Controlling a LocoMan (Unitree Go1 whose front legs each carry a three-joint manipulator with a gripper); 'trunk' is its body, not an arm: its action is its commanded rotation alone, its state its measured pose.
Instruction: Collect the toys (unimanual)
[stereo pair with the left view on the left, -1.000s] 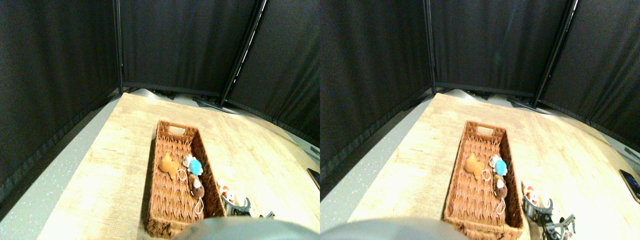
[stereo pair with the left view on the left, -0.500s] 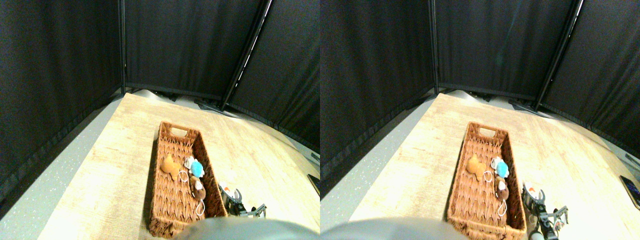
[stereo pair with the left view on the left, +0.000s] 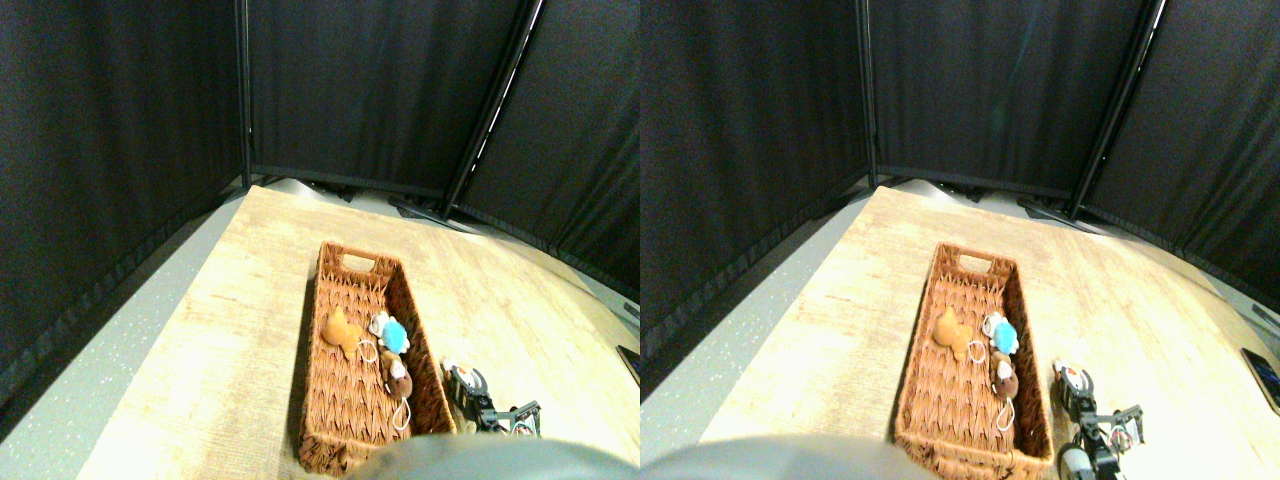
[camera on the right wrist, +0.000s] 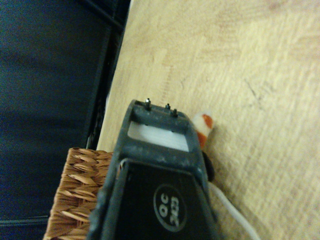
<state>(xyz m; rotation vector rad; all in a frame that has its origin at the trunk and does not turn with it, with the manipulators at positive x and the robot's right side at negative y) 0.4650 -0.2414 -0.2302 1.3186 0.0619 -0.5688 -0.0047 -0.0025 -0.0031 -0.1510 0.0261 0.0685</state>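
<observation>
A long wicker basket (stereo pair with the left view on the left: 345, 400) lies on the wooden table. Three toys lie in it: an orange one (stereo pair with the left view on the left: 340, 330), a blue one (stereo pair with the left view on the left: 393, 335) and a brown one (stereo pair with the left view on the left: 397, 378) with a white string loop. Just right of the basket's near end, a red and white toy (stereo pair with the left view on the left: 453, 371) rests on the table. My right gripper (stereo pair with the left view on the left: 464, 386) is right at this toy, its tip against it. In the wrist view the dark jaw frame of the gripper (camera on the right wrist: 161, 114) covers most of the toy (camera on the right wrist: 205, 126), which peeks out beside it, with the basket corner (camera on the right wrist: 80, 192) close by.
Black curtain panels (stereo pair with the left view on the left: 350, 90) on frames enclose the table's far and left sides. A dark phone (stereo pair with the left view on the left: 632, 362) lies at the right edge of the view. Grey floor (stereo pair with the left view on the left: 110, 330) runs along the table's left edge. Bare wood spreads right of the basket.
My gripper has edged forward along the basket's right side, up to the red and white toy. The toys in the basket lie as before. The view itself shifted slightly.
</observation>
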